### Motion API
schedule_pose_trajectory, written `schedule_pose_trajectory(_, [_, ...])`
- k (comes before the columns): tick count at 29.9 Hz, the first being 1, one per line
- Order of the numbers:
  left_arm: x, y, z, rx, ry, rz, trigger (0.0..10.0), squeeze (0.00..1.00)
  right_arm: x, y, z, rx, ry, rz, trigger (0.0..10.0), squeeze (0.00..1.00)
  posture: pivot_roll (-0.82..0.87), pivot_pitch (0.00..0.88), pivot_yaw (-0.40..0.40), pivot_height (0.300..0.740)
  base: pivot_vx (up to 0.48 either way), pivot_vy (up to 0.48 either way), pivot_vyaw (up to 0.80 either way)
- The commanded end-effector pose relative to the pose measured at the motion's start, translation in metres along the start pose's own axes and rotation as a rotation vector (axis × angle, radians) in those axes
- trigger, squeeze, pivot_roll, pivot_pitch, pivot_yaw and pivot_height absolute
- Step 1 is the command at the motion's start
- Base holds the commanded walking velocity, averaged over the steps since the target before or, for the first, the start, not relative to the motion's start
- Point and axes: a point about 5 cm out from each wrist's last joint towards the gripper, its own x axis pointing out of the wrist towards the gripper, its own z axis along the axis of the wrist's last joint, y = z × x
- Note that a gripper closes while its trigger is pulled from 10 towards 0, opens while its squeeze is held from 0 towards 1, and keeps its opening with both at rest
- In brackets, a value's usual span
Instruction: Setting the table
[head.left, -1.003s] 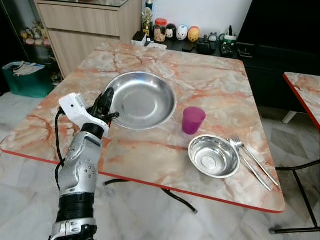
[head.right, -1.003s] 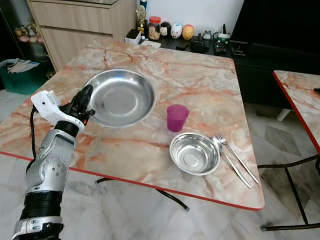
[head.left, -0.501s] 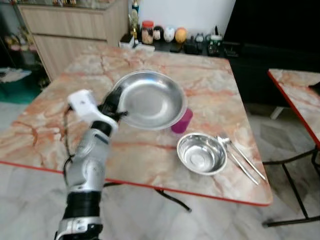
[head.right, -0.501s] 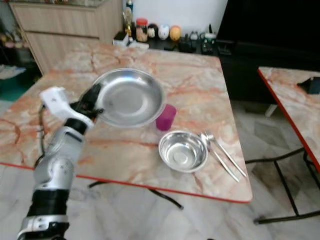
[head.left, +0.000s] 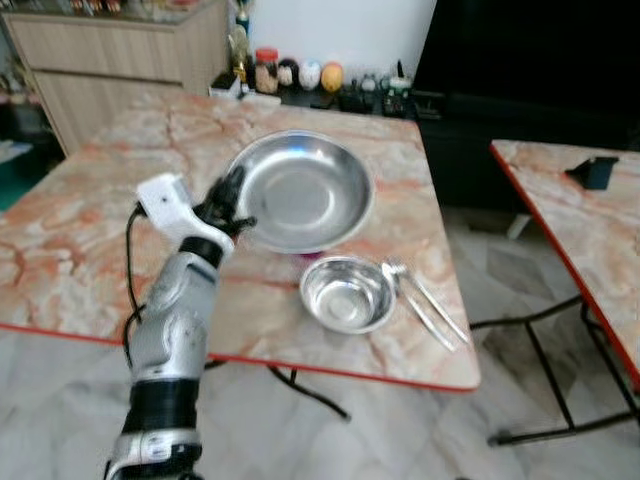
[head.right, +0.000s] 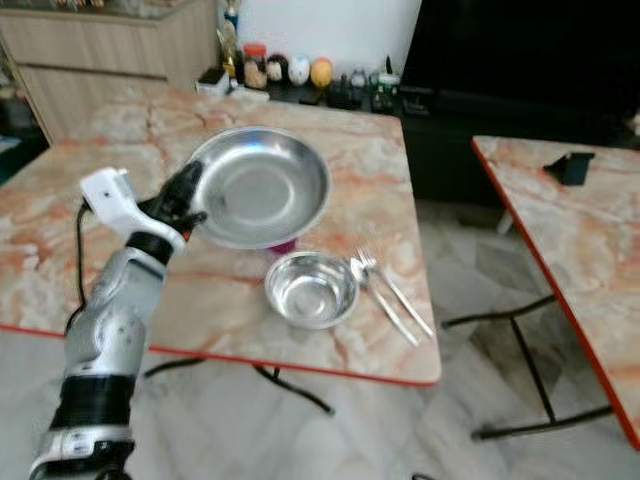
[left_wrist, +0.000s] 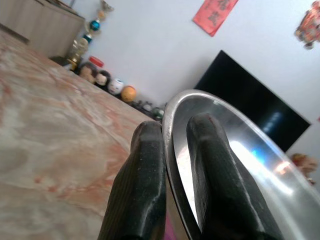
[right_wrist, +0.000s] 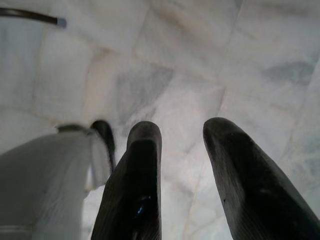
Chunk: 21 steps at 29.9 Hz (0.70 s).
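My left gripper (head.left: 228, 205) is shut on the near-left rim of a large steel plate (head.left: 300, 190), holding it tilted above the marble table (head.left: 80, 250). In the left wrist view both fingers (left_wrist: 145, 165) pinch that rim, one on each side of the plate (left_wrist: 240, 165). A purple cup (head.right: 285, 245) peeks out from under the plate's near edge. A small steel bowl (head.left: 345, 293) sits near the table's front right, with a fork and spoon (head.left: 425, 300) beside it. My right gripper (right_wrist: 182, 129) hangs open over the tiled floor.
A second marble table (head.left: 570, 230) stands to the right with a small black object (head.left: 597, 172) on it. Behind are a wooden cabinet (head.left: 120, 50), a low shelf of jars and figurines (head.left: 300, 75) and a dark screen (head.left: 520, 50). Tiled floor (head.left: 400, 440) lies below.
The plate has moved to the right in my left gripper and now hangs over the purple cup. The whole view has swung to the right, bringing more of the second table into sight.
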Motion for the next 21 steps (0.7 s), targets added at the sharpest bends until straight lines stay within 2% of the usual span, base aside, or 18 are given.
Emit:
schedule_pose_trajectory(1, [0.0048,-0.0143,0.0008,-0.005,-0.010,-0.040,10.0,0.00,0.0000,-0.0068,0.0025,-0.002,-0.007,-0.015,10.0,0.00,0.14,0.000,-0.086,0.728,0.000,-0.270,0.00])
schedule_pose_trajectory(21, [0.0031,-0.0183,-0.0073,-0.002,0.032,-0.064,10.0,0.00,-0.0004,-0.0044,0.0000,-0.024,0.000,-0.007,10.0,0.00,0.13,0.000,-0.066,0.728,0.000,-0.268,0.00])
